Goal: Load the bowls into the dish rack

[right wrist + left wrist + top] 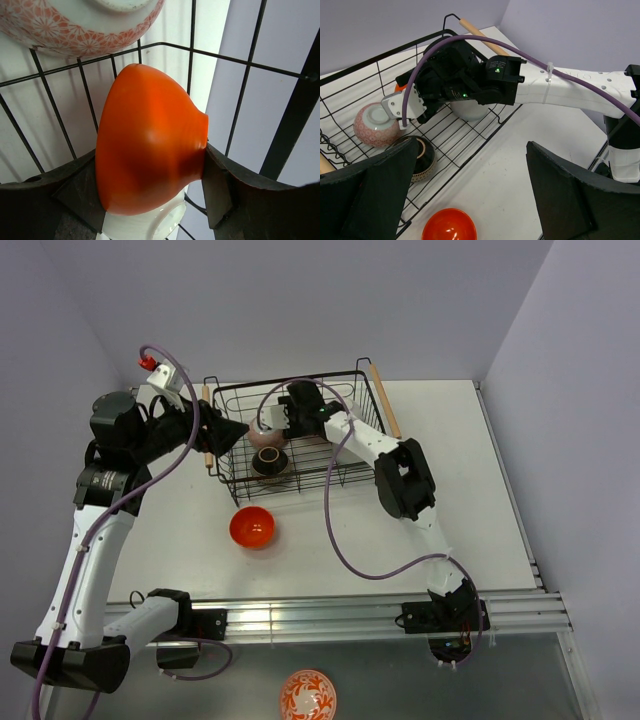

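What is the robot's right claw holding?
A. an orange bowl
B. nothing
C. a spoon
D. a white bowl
A: in the right wrist view, the orange bowl sits pinched between the two fingers of the right claw, inside the dish rack.

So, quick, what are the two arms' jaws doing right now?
Left gripper: jaws open, empty.
Right gripper: jaws closed on an orange bowl.
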Controlling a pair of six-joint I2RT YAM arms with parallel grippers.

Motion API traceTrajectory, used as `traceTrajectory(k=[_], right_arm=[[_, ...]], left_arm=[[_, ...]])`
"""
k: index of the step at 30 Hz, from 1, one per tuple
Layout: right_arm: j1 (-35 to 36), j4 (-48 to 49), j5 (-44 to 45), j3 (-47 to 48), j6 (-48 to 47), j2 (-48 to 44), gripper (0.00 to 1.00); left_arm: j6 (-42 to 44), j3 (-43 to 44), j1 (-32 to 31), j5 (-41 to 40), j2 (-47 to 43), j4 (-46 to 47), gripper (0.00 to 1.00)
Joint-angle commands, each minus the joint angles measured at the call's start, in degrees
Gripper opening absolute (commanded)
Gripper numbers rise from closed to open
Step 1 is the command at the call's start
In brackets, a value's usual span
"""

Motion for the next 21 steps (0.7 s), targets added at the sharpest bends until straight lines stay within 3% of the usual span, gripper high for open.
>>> traceTrajectory(k=[1, 2, 11, 21], right_arm=[[0.53, -0.67, 0.75, 3.52, -1.39, 0.29, 0.52], [0.53, -0.85, 0.67, 3.60, -1.39, 0.38, 0.61], [0.70, -3.05, 0.31, 4.66, -0.95, 0.56, 0.90], [0.88, -6.56, -1.09, 4.05, -1.57, -1.11, 0.97]], left_arm=[[0.79, 1.14, 0.32, 0.77, 0.01, 1.19, 0.95], [0.79, 1.23, 0.40, 0.68, 0.10, 1.19, 0.95], [0.97, 1.67, 0.49, 0.51, 0.19, 0.84, 0.95], [1.32, 1.23, 0.67, 0.60, 0.19, 0.66, 0.95]])
